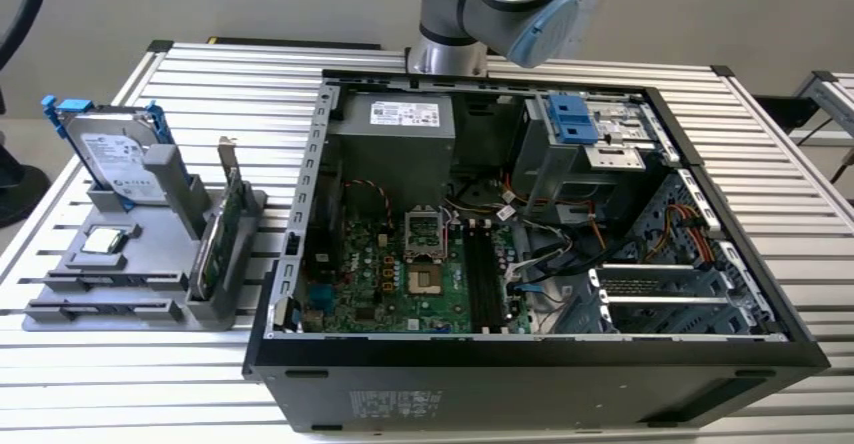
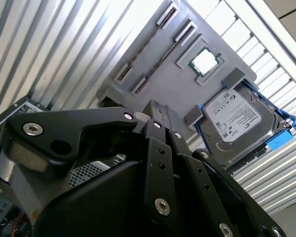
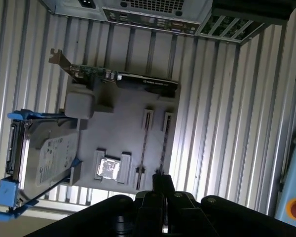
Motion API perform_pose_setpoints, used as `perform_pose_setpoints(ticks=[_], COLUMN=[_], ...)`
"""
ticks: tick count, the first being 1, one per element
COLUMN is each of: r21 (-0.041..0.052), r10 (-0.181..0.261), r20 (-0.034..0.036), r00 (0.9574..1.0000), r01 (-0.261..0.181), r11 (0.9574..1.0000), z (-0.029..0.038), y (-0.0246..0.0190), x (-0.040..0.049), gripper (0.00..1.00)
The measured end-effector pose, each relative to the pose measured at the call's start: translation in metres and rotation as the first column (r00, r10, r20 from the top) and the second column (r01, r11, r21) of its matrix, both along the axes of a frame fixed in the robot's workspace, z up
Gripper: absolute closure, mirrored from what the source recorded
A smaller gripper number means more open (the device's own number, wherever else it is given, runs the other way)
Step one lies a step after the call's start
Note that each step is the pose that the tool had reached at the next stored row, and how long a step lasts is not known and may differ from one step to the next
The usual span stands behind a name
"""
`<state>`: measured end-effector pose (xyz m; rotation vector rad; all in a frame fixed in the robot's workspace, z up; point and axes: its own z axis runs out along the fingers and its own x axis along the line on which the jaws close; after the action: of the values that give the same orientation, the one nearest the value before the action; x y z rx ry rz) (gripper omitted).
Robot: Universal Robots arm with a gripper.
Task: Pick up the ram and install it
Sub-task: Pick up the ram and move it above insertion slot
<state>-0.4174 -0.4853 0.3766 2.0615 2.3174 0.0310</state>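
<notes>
**Exterior view.** The arm [image 1: 514, 4] rises out of frame behind the open computer case [image 1: 534, 354], which lies on the slatted table [image 1: 801, 214]. The motherboard [image 1: 387, 284] is exposed, with black memory slots [image 1: 483, 274] beside it. At the exterior view's left of the case sits a grey tray [image 1: 80, 269]. It carries a hard drive [image 1: 120, 159] with blue rails, a processor chip [image 1: 104, 244] and a green expansion card [image 1: 220, 234] on edge. The ram [image 1: 100, 310] stands on its long edge in holders at the tray's outer border, its long axis running across the view. A twin stick [image 1: 104, 282] lies parallel just beside it, on the chip's side.

**First wrist view.** The gripper [image 3: 163, 180] has its fingers pressed together with nothing between them, above the tray and apart from it. The ram [image 3: 164, 145] runs straight away from the tips toward the expansion card [image 3: 123, 79], square to the card's length. The card is the tallest thing near the sticks' far end. The hard drive [image 3: 44, 153] is well apart from the gripper.

**Second wrist view.** The gripper's [image 2: 155, 109] black links hide the near part of the tray. The ram [image 2: 145, 44] and twin stick [image 2: 163, 59] point away from the tips. I cannot tell which stick the tips are over.
</notes>
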Motion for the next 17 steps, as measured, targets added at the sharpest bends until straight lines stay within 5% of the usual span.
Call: perform_pose_setpoints(ticks=[7, 17], r21=[0.0000, -0.0001], r10=[-0.052, -0.068], r20=[-0.0001, -0.0001], r00=[0.9986, 0.9977], r01=[0.052, 0.068], r11=[0.9986, 0.9977], z=[0.0000, 0.0001], y=[0.0000, 0.0000], x=[0.0000, 0.0000], gripper=[1.00, 1.00])
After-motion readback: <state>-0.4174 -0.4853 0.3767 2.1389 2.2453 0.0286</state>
